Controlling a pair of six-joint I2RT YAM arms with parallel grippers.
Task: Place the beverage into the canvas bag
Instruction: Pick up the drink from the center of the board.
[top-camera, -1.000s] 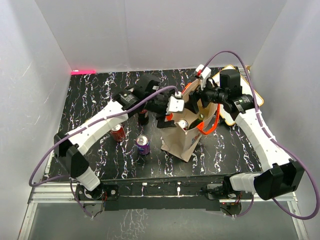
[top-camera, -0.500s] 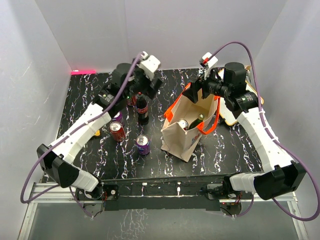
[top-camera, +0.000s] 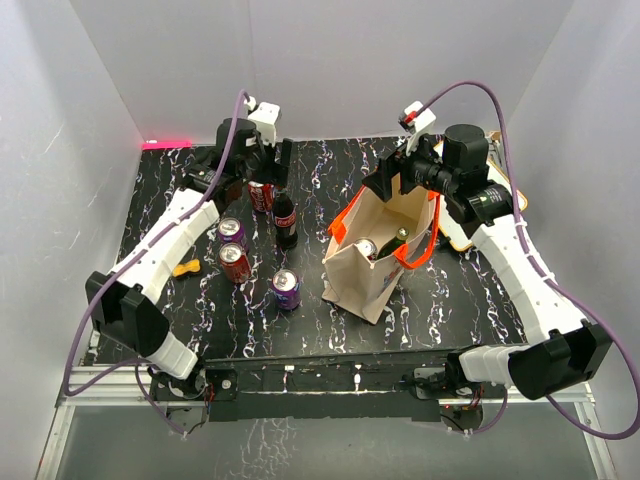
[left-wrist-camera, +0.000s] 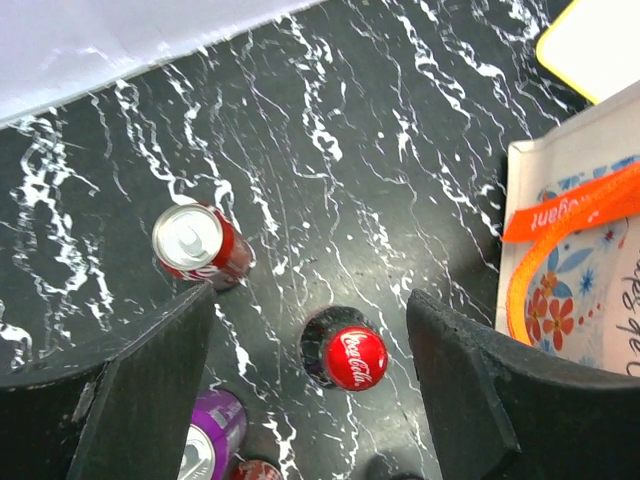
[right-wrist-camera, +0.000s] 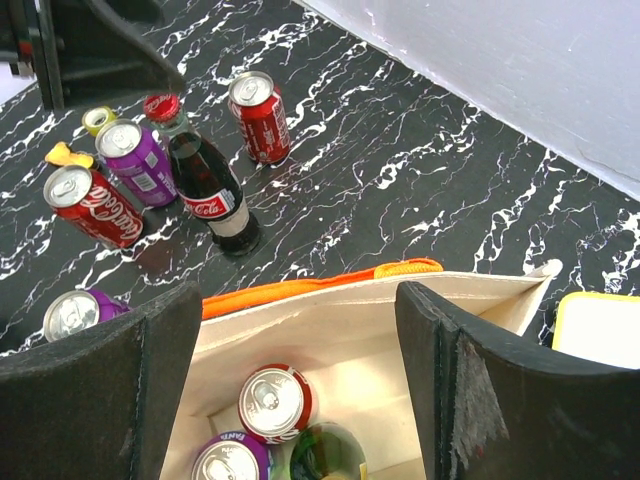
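Canvas bag (top-camera: 362, 285) stands mid worktop (top-camera: 470, 300) w/ 2 cans (right-wrist-camera: 272, 400) + a green bottle (right-wrist-camera: 325, 455) inside. Cola bottle (left-wrist-camera: 355, 358) & 4 cans (top-camera: 233, 262) wait outside. Left jaws hang wide open over that bottle, empty. Right jaws, open & empty, sit over bag's rim.

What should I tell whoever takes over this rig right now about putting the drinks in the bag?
Left tool: open, above the cola bottle, not touching it.
Right tool: open, over the orange-handled rim of the canvas bag, gripping nothing.
Done: a red can, a purple can and a green bottle sit in the bag.
Left: the cola bottle and four cans stand on the table; the bottle looks likely next.
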